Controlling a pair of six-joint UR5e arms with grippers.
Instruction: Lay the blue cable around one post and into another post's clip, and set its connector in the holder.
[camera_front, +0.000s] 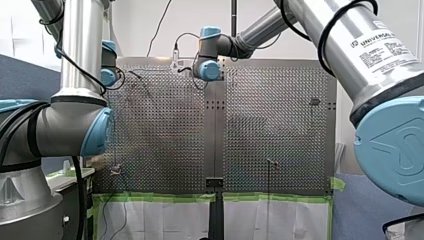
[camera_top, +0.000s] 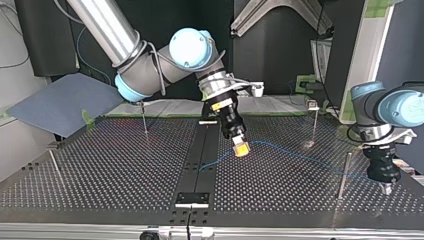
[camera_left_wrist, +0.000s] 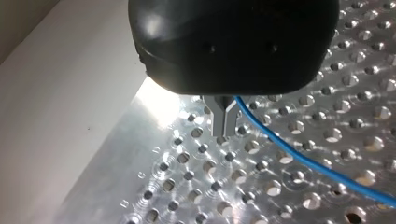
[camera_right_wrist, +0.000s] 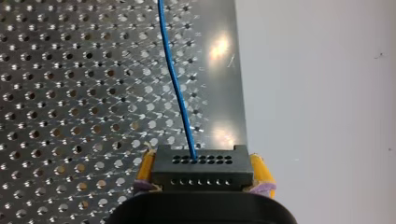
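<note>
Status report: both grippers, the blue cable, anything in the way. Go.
My right gripper shut on black multi-hole connector block. My left gripper shut, thin blue cable running beside it. Nothing seen in the way.

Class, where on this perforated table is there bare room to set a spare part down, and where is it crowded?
Free: the table patch at the top view's left, bordered by two posts and the black centre strip. Crowded: its right half, where the blue cable runs from the connector in my right claw toward my left claw.
</note>
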